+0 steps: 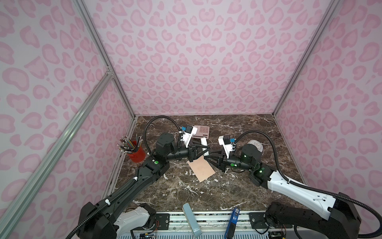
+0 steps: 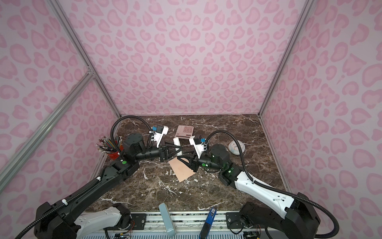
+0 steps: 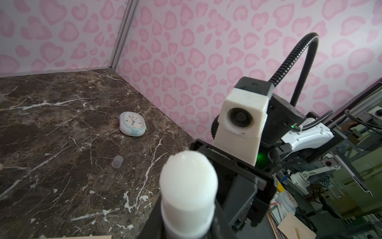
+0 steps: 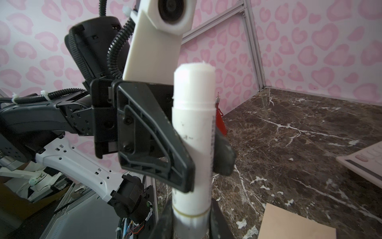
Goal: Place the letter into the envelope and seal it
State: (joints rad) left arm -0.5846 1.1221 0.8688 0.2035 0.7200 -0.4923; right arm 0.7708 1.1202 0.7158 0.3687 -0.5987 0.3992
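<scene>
Envelope (image 1: 201,168) lies flat beneath left hand (image 1: 205,150), which clamps a glue stick (image 1: 204,142)

You've got a matt peach paper envelope (image 1: 201,168) on a glossy dark marble-look tabletop (image 1: 186,192). Glue stick (image 4: 193,134): smooth white plastic tube, waxy matt tip. Frame rail (image 1: 62,142): brushed metal. Calculator (image 1: 202,130), clock (image 3: 132,124): smooth plastic.

- Glue stick (image 4: 193,144): a line of small dark print runs down its side, too blurred to read.
- Clock (image 3: 132,123): dial marks too small to read.
- Calculator (image 1: 202,130): no key labels legible.
- Grey case (image 1: 191,219): pale logo, unreadable.
</scene>
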